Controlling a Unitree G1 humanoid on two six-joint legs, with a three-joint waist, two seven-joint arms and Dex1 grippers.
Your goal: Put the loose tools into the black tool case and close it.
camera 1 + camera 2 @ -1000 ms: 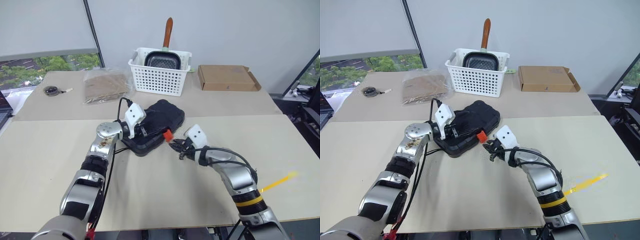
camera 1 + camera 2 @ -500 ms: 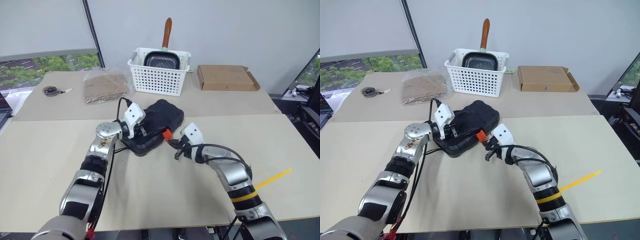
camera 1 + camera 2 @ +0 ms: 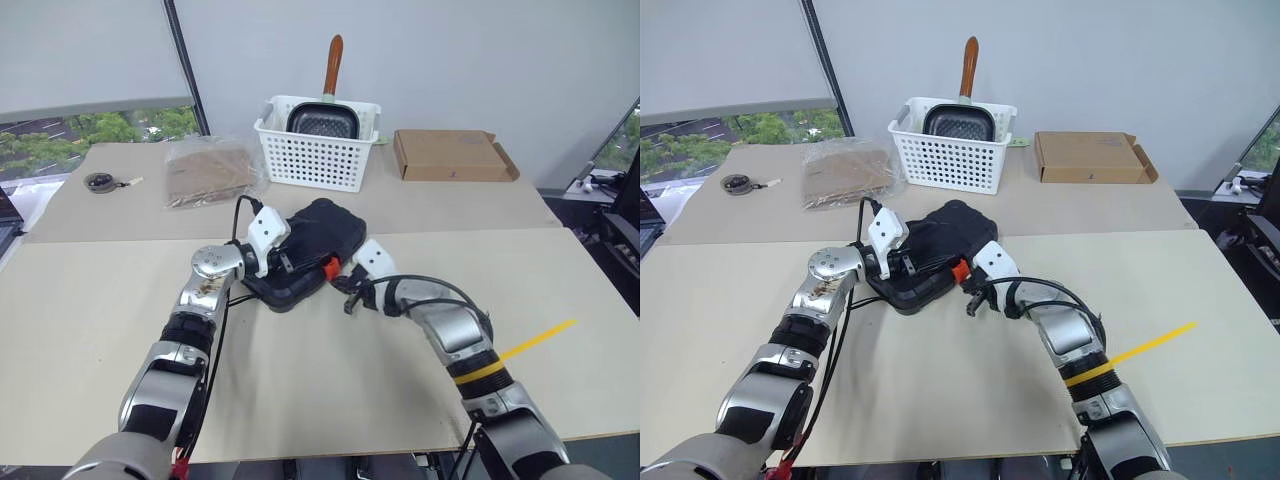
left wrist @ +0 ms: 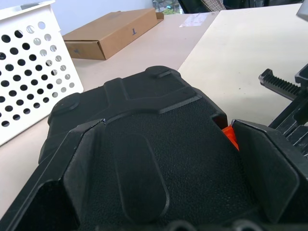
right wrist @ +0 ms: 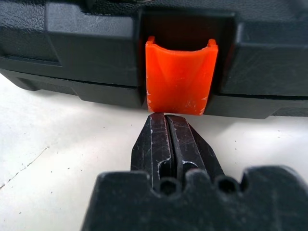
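Since a second ago my right arm has reached in toward the case front, so that my right pincer point(image 3: 348, 297) now sits just below the orange latch point(image 3: 331, 268), while my left arm has kept its place.

From the head views, the black tool case point(image 3: 318, 238) lies with its lid down on the surface point(image 3: 330, 370), and no loose tool lies around it that I can see, so I judge the packing done and the latch the one step left. My left pincer point(image 3: 288, 262) rests over the near-left part of the lid. Well behind stand a white basket point(image 3: 318, 145) with a pan, a cardboard box point(image 3: 455, 155) and a clear bag point(image 3: 209, 170) (none of them part of the job).

From my left wrist, the two broad fingers point(image 4: 272, 175) stand wide apart, spread flat over the textured lid and gripping nothing; I take it they are steadying the case. A sliver of orange shows at the lid's right edge.

From my right wrist, the two black fingers point(image 5: 159, 144) are pressed together with nothing between them. Their tips sit just under the latch's lower lip, close enough that I cannot tell whether they touch it. The latch tab looks flared outward, so by my reading it is not yet snapped home.
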